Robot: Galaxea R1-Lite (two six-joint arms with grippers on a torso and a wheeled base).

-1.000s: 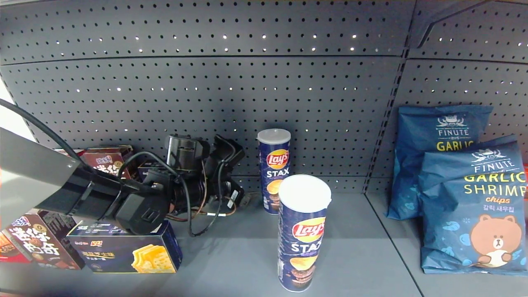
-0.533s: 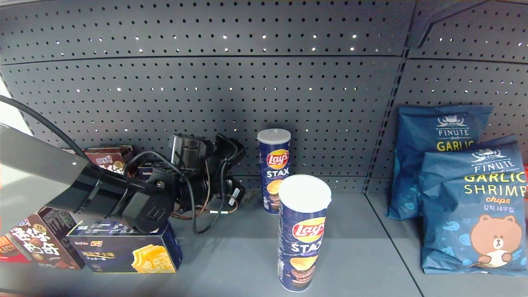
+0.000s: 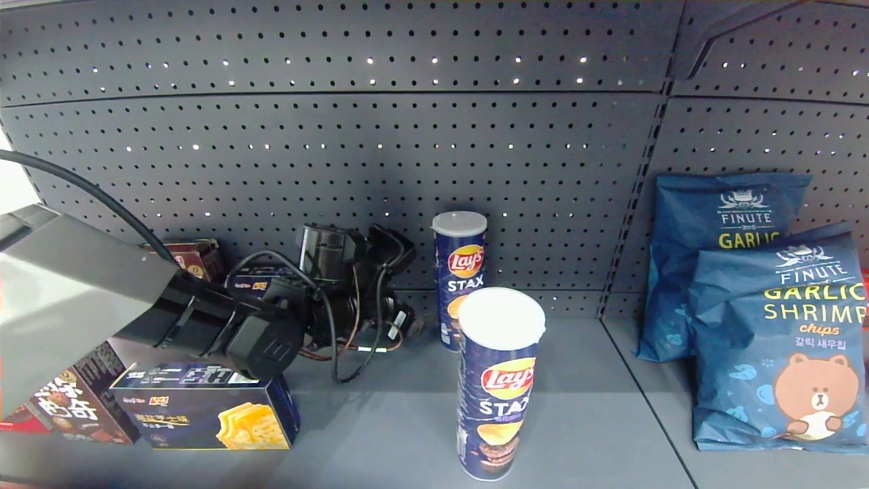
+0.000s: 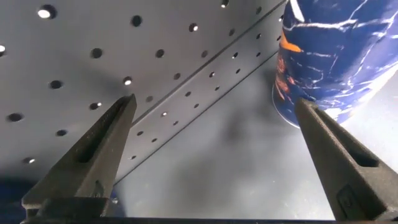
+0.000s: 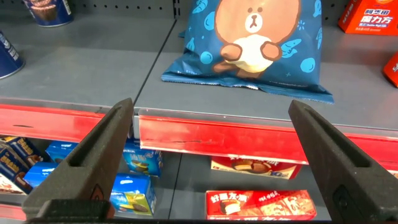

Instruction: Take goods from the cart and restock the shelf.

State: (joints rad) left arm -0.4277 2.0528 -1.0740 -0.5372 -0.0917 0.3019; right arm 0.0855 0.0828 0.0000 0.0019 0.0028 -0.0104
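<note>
Rear chips can point(image 3: 459, 263) upright, seemingly free

two chip cans point(image 3: 459, 272) point(image 3: 499, 384), two chip bags point(image 3: 719, 265) point(image 3: 781, 346), maybe five boxes point(image 3: 204, 415).

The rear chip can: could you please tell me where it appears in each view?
Head view: rear chip can mid-shelf, behind the front can.
Left wrist view: can beyond the left gripper.
Right wrist view: can at the shelf's back.
Shared landmark: the grey shelf board.
</note>
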